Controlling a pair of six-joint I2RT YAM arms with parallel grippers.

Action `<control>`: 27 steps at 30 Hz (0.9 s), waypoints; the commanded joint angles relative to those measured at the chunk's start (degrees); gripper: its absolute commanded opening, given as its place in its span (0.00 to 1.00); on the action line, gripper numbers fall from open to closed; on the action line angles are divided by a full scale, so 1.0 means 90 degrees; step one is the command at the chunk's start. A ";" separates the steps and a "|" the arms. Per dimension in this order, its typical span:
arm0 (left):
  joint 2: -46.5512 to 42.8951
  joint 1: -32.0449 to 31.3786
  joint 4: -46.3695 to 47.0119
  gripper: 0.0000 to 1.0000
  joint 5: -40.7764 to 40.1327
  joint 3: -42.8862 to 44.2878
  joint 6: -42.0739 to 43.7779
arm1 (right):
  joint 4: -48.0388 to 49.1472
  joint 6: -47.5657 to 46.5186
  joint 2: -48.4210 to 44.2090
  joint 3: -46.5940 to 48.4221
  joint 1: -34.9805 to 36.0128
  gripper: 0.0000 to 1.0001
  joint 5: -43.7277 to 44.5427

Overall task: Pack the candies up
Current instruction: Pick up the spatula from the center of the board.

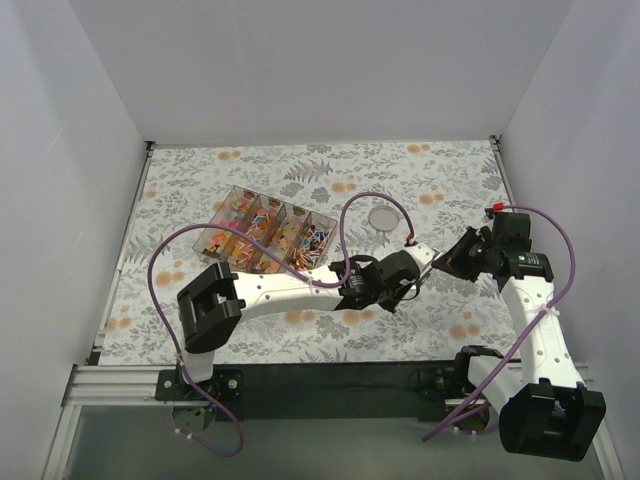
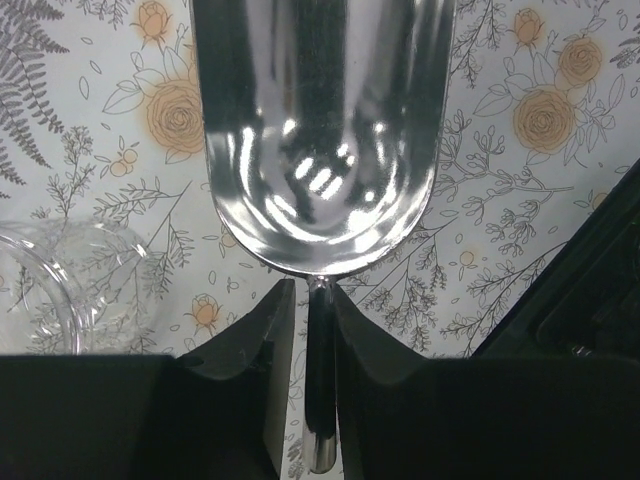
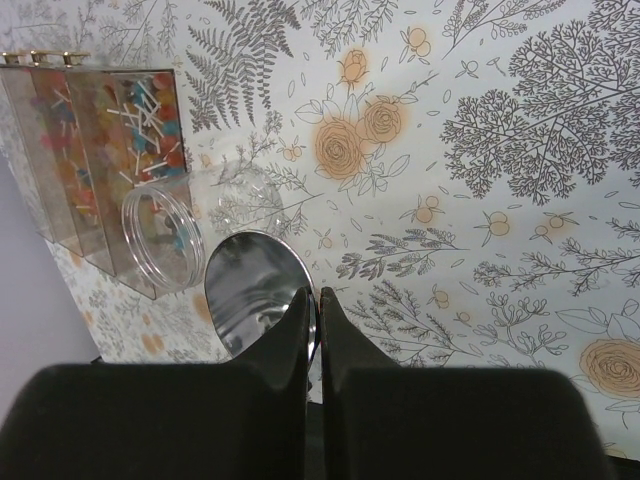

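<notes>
My L fingers (image 2: 250, 350) sit close round the scoop (image 2: 320, 150) handle, slim gap one side; firm grip, can't tell. R fingers (image 3: 290, 340) pressed shut at scoop rim. Candies (image 3: 140, 110) in divided box (image 3: 40, 200), up-left of R tips, well apart.

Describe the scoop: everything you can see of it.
The scoop is polished metal, mirror-bright, with a deep rounded bowl and a thin handle. The bowl is empty. It sits over the flowered cloth, its open side facing the left wrist camera. The handle runs between the left jaws, one against it and a sliver of gap at the other. In the right wrist view the bowl shows just behind the shut right jaws; whether they pinch it is unclear.
</notes>
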 commanded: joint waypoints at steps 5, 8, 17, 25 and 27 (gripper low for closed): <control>-0.0114 -0.0085 -0.0181 0.01 -0.0277 0.0126 -0.0131 | 0.0087 0.0082 -0.0113 -0.0077 0.0030 0.01 -0.0162; -0.0211 -0.0085 -0.0191 0.00 -0.0287 0.0106 -0.0160 | 0.0078 0.0052 -0.0133 -0.0145 0.0021 0.01 -0.0123; -0.0641 -0.0085 -0.0172 0.00 -0.0053 -0.0118 -0.0151 | 0.0078 -0.0221 -0.0162 -0.0321 0.0021 0.09 0.0062; -0.1178 -0.0085 0.0229 0.00 0.0045 -0.0606 -0.0092 | 0.0058 -0.0397 -0.0152 -0.0448 0.0021 0.02 0.0111; -0.1246 -0.0085 0.0317 0.00 0.0025 -0.0685 -0.0072 | 0.0068 -0.0397 -0.0172 -0.0496 0.0021 0.03 0.0111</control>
